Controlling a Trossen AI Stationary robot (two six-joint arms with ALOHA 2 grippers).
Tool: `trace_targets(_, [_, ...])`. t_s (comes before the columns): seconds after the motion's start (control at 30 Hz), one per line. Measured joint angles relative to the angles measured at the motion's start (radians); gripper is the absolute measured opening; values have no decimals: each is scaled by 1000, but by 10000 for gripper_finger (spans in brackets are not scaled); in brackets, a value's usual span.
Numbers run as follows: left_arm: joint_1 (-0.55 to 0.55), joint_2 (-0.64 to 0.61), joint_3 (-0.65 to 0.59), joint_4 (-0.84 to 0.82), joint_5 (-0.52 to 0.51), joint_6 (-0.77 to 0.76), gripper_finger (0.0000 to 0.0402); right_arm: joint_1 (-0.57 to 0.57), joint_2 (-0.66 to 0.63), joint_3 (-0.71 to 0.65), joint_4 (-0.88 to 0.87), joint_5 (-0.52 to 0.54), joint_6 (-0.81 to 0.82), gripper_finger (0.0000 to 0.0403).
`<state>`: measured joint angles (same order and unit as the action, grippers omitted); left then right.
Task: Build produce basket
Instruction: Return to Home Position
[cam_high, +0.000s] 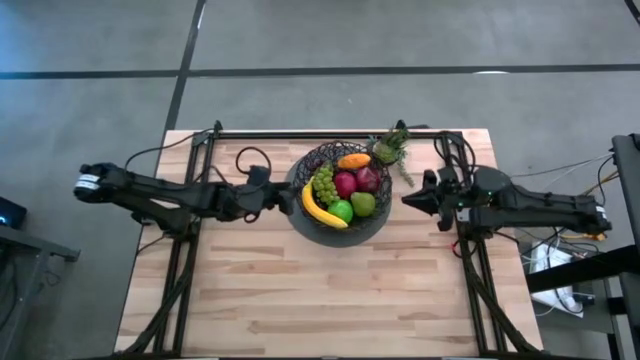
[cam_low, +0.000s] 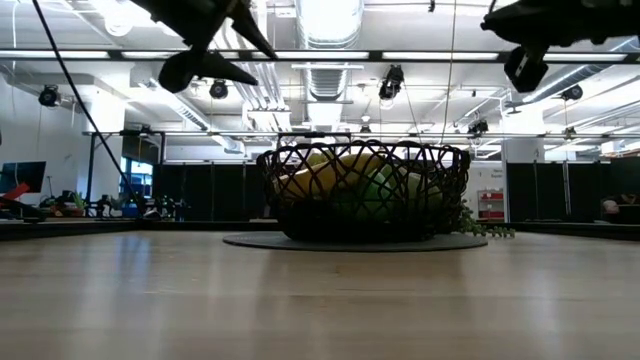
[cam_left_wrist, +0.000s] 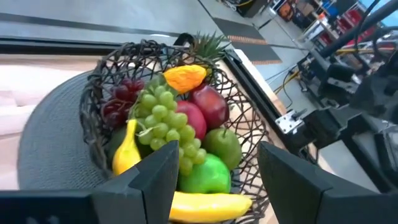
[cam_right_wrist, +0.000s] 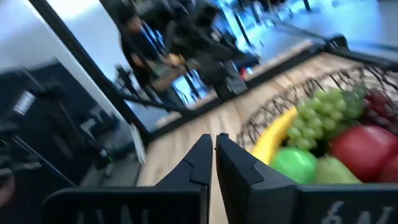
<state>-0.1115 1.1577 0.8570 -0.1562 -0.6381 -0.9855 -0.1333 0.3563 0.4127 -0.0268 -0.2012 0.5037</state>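
Table (cam_high: 330, 290): light wood planks, with a black rail (cam_high: 330, 132) across the far edge.
Flat grey round mat (cam_low: 250, 241) lies toward the far edge, about mid-width.
Leafy green sprig (cam_high: 392, 150) lies at the mat's far right edge, close to the rail.
Black cable loop (cam_high: 248, 158) is on the left arm, left of the mat.
Floor (cam_high: 100, 90): grey concrete with dark seams. A white bundle (cam_high: 558, 265) with loose cables lies on it, right of the table.
Low view: strip lights (cam_low: 325, 20) and ducts overhead, dark partitions behind, and a red-and-white object (cam_low: 491, 205) far back.
Right wrist view: a person (cam_right_wrist: 134, 37) in dark clothes beyond the table, blurred.
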Motion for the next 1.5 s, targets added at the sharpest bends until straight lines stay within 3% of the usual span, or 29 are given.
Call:
trace_targets(0.27, [15, 83, 0, 133, 3, -1, 200, 0, -80, -237, 385, -9, 77, 13])
trace_targets(0.47, [21, 106, 0, 179, 5, -2, 200, 0, -137, -340, 463, -8, 108, 13])
trace_targets(0.67, [25, 104, 0, 184, 6, -2, 200, 0, -248, -399, 433, 15, 133, 13])
trace_targets(0.83, [27, 104, 0, 185, 6, -2, 200, 0, -351, -400, 273, 77, 105, 9])
trace_targets(1.13, [27, 103, 0, 185, 12, -2, 200, -5, -356, -400, 56, 119, 54, 9])
trace_targets(1.5, [27, 103, 0, 184, 15, -2, 200, -5, -336, -399, 39, 121, -99, 9])
